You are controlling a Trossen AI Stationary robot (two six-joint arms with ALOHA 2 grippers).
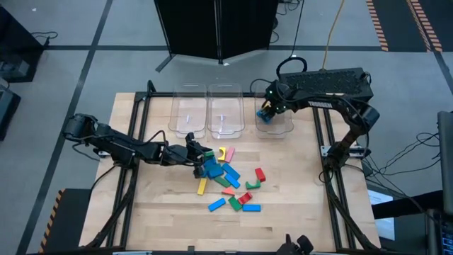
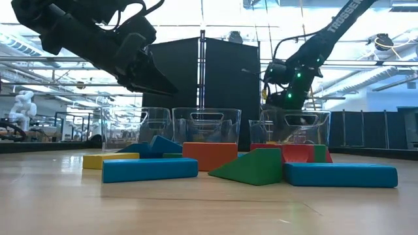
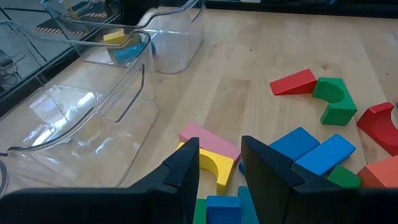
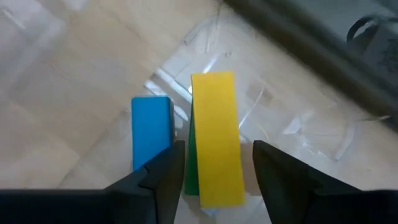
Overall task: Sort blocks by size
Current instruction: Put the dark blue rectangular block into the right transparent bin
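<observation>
Right gripper (image 1: 266, 111): hangs over the right-hand bin (image 1: 283, 127) near the tabletop's far edge; its jaws stand apart on either side of a yellow block (image 4: 216, 137), and whether they grip it cannot be told.
Right-hand bin contents: a blue block (image 4: 151, 130) and a green one beside the yellow block.
Left gripper (image 1: 198, 157): raised over the far-left side of the block pile (image 1: 230, 184), jaws parted with nothing between them.
Block pile: blue, green, red, yellow and pink pieces scattered at mid-tabletop, nearer the front edge than the bins.
Other bins (image 1: 207, 110): two clear ones side by side at the far edge, left of the right-hand bin.
</observation>
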